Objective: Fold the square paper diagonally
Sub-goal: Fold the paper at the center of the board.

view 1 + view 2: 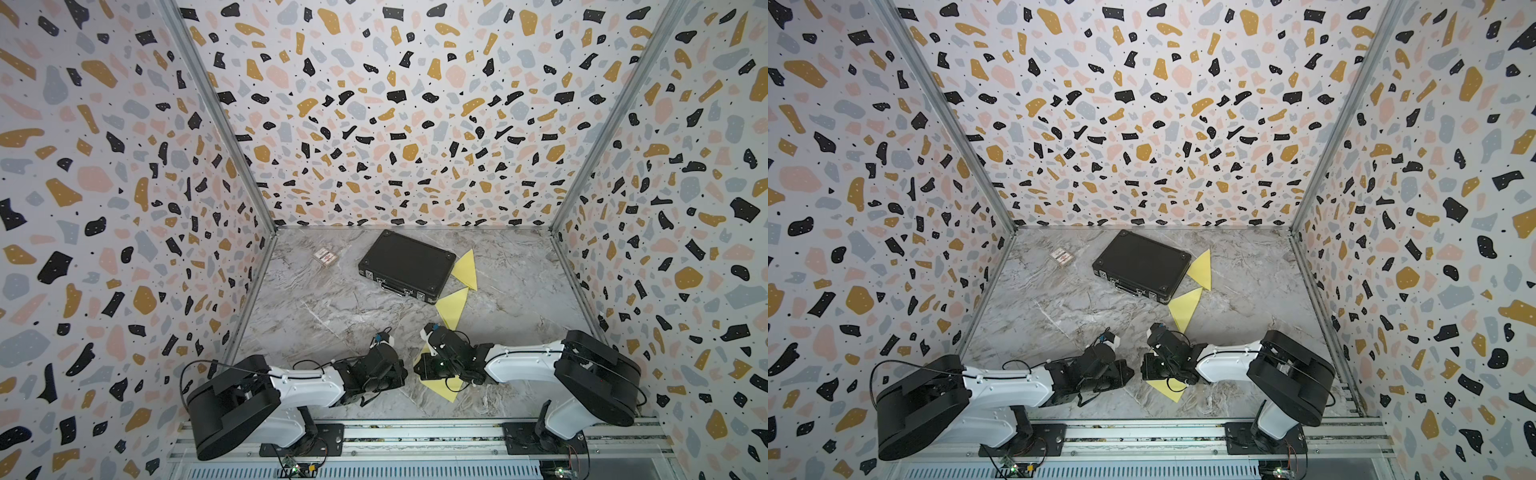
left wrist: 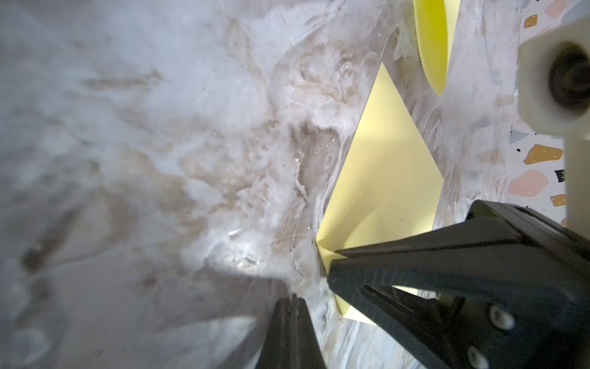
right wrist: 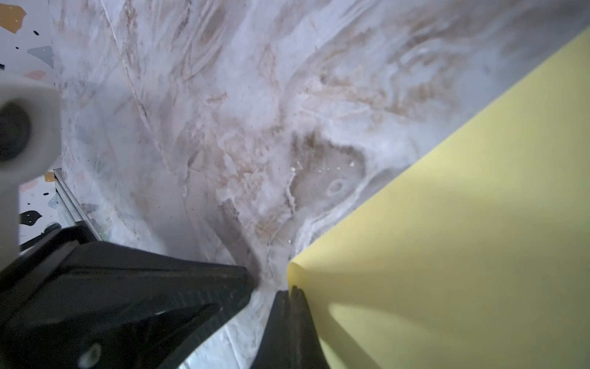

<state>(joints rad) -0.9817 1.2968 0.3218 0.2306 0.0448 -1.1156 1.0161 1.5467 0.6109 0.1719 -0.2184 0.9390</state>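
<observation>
Lettering on small box (image 1: pixel 325 256) unreadable; right pincer (image 3: pixel 292 292) grips yellow paper (image 3: pixel 447 239).

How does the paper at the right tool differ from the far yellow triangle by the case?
The paper is pinched by the shut right tool; the far triangle lies free. The paper curves up off the table; the far triangle lies flat beside the case. Both are yellow.

Bright, even light, faint shadows; wide-angle stretch at top-view edges, wrist views blurred up close.
</observation>
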